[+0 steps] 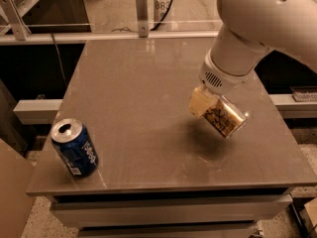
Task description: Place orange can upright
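The orange can (229, 119) is being gripped, tilted, by the closed gripper (208, 106) above the right side of the table (143, 83), well apart from the blue can (75, 148) standing at the front left corner. One end of the orange can is being hidden by the gripper. The arm (262, 24) is being cut off by the top and right edges.

One orange can (227, 119), one blue can (75, 148), one table (133, 83), one gripper (214, 110) (above the table).

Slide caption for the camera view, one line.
Gripper holds the orange can tilted above the grey table, right of centre; a blue can stands upright near the front-left corner.
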Controlling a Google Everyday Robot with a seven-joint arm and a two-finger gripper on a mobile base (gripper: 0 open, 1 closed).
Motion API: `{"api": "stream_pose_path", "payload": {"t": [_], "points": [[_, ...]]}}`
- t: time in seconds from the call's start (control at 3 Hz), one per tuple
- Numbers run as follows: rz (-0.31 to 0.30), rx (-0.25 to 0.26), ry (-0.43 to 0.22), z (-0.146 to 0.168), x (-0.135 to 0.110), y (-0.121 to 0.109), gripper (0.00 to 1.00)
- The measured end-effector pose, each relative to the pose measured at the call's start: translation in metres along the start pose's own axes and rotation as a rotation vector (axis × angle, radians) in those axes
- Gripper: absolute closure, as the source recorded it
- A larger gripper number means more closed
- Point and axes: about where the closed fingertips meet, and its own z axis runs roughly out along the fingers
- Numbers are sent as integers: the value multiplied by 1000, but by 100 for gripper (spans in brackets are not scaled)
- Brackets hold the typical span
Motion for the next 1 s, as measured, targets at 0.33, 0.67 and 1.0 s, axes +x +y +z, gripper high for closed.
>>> {"api": "stream_pose_path", "payload": {"t": [0.33, 0.67, 1.0], "points": [[-49, 17, 41, -2, -2, 7, 100], [-125, 77, 132, -4, -4, 18, 100], [-225, 139, 211, -4, -4, 23, 100]]}}
